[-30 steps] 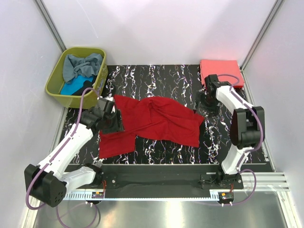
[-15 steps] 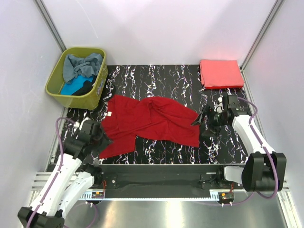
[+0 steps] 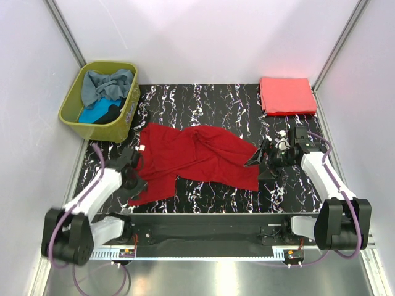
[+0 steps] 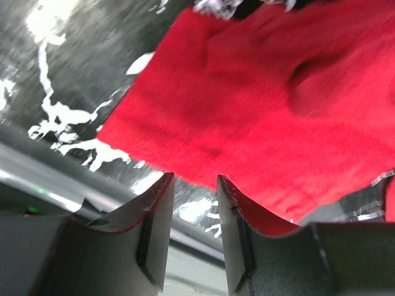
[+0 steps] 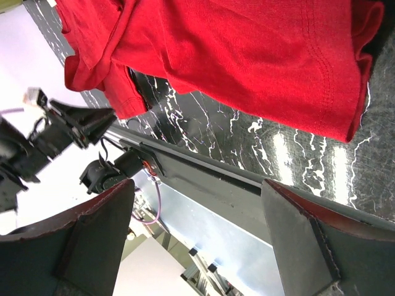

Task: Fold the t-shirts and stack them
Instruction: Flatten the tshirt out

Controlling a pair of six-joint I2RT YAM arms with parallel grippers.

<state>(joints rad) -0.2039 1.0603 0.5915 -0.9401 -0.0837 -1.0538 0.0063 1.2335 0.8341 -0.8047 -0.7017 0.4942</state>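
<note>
The large dark red t-shirt [image 3: 197, 159] lies crumpled and spread in the middle of the table. My left gripper [image 3: 137, 180] hovers at its near-left corner. In the left wrist view the shirt [image 4: 265, 92] lies just beyond the gripper [image 4: 192, 182], whose jaws stand a narrow gap apart with nothing between them. My right gripper [image 3: 257, 161] is wide open and empty at the shirt's right edge; the right wrist view shows the shirt's hem [image 5: 247, 49] ahead of it [image 5: 197, 185]. A folded coral-pink t-shirt [image 3: 287, 95] lies at the far right corner.
An olive-green basket [image 3: 73, 98] stands at the far left, holding grey-blue [image 3: 108, 83], turquoise [image 3: 92, 115] and black [image 3: 112, 111] shirts. White walls close in the sides. The black marbled table [image 3: 203, 98] ends at a metal rail [image 3: 203, 222] in front.
My left gripper has come off the shirt's upper left and dropped back to its near-left corner. My right gripper has moved from beside the coral-pink stack down to the red shirt's right edge.
</note>
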